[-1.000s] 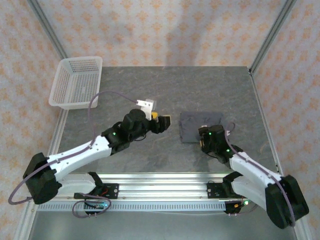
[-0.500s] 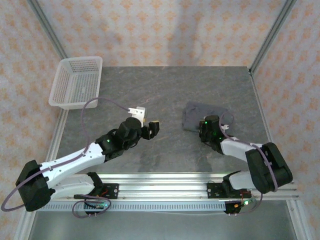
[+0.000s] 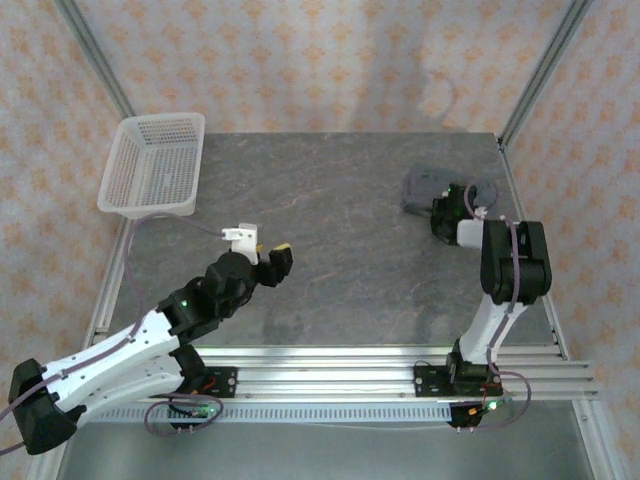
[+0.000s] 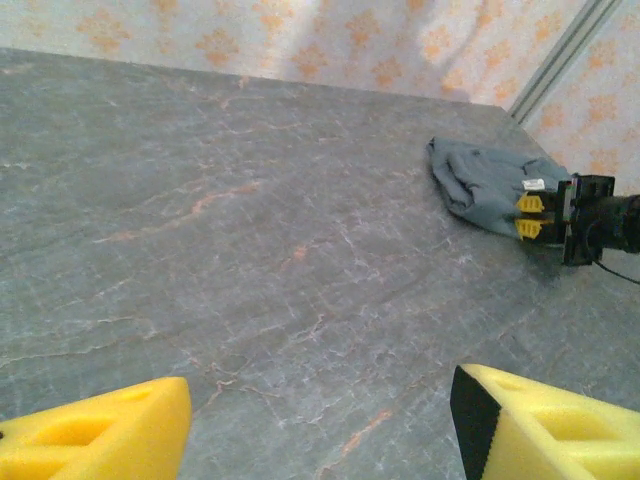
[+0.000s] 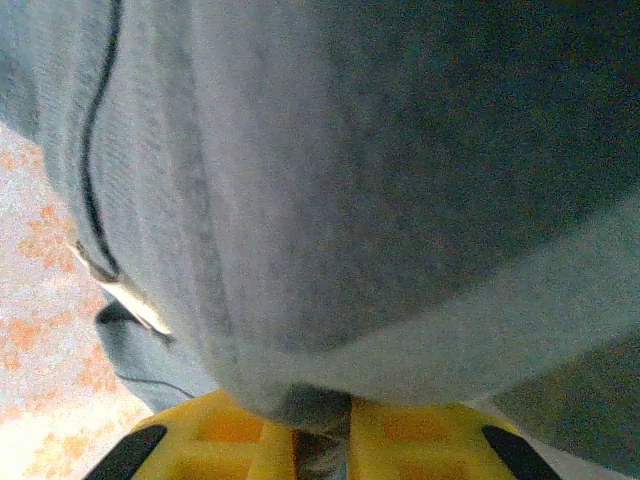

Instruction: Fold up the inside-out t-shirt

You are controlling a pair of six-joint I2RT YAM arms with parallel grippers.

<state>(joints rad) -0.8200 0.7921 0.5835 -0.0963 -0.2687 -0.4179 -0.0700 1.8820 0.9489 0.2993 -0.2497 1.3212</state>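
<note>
The inside-out t-shirt (image 3: 424, 185) is a small dark grey folded bundle at the far right of the table. In the left wrist view the t-shirt (image 4: 483, 180) lies flat on the stone top, with my right gripper (image 4: 528, 216) at its near edge. My right gripper (image 3: 438, 204) is shut on a fold of the shirt's edge. In the right wrist view the t-shirt (image 5: 350, 200) hangs close over the lens, its pale tag (image 5: 125, 292) at the left, and cloth is pinched in my right gripper (image 5: 322, 440). My left gripper (image 3: 274, 262) stands open over bare table, holding nothing. Its yellow fingers (image 4: 540, 425) sit wide apart.
A white mesh basket (image 3: 152, 165) stands at the far left corner of the table (image 3: 320, 190). Metal frame posts rise at the back corners and a rail runs along the near edge. The right arm's elbow (image 3: 512, 262) is raised by the right edge.
My right gripper has closed on the shirt and moved it from mid-right to the far right of the table. The left arm has drawn back toward the near left, still open.
</note>
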